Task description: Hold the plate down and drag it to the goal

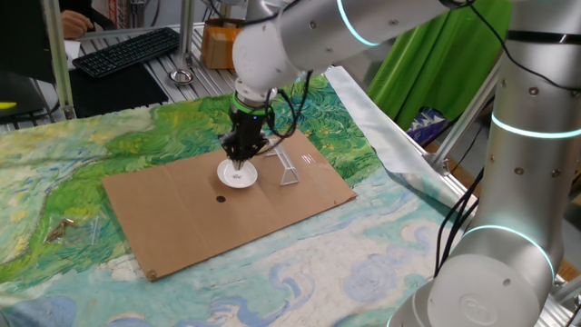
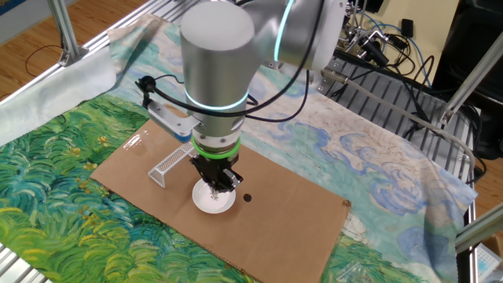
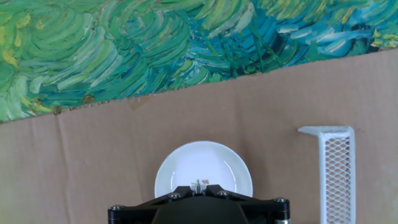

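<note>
The plate (image 1: 239, 174) is a small round white dish lying on the brown cardboard sheet (image 1: 182, 213). It shows too in the other fixed view (image 2: 214, 197) and in the hand view (image 3: 203, 165). My gripper (image 1: 240, 162) stands straight above it, shut, its tips hovering a little above the dish's centre (image 3: 200, 185). The goal (image 1: 289, 169) is a small see-through angled bracket just right of the plate, a short gap away. The same bracket (image 2: 167, 167) sits to the plate's left in the other fixed view, and the hand view has it (image 3: 336, 174) at the right edge.
A small black dot (image 1: 221, 199) marks the cardboard on the plate's other side from the bracket. The cardboard lies on a painted green and blue cloth (image 1: 73, 182). A keyboard (image 1: 125, 51) and a metal ring (image 1: 182, 76) lie beyond the cloth.
</note>
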Available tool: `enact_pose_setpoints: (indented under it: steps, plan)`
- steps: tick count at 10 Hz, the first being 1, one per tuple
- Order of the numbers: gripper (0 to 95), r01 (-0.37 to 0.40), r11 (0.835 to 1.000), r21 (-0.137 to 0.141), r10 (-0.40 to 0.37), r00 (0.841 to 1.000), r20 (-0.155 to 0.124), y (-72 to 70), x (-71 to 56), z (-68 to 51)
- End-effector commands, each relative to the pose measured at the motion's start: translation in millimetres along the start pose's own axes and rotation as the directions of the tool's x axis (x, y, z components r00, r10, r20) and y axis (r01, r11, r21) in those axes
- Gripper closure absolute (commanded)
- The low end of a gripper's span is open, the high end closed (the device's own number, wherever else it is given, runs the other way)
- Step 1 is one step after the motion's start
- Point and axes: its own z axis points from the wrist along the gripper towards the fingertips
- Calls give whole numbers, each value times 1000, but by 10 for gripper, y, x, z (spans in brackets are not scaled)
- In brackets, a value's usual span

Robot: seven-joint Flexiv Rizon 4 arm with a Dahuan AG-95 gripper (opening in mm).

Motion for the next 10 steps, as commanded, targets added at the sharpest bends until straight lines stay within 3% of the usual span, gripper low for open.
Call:
enact_pose_setpoints:
  steps: [1, 3, 4, 10]
  plan:
    - [950, -19, 1000, -6, 19, 1000, -11, 1, -14, 26]
    - [950, -22, 1000, -13, 21, 1000, -12, 1, -14, 26]
    - [950, -35, 999, -38, 34, 999, -19, 1, -14, 26]
    - [950, -14, 1000, -13, 14, 1000, -3, 16, -51, 104]
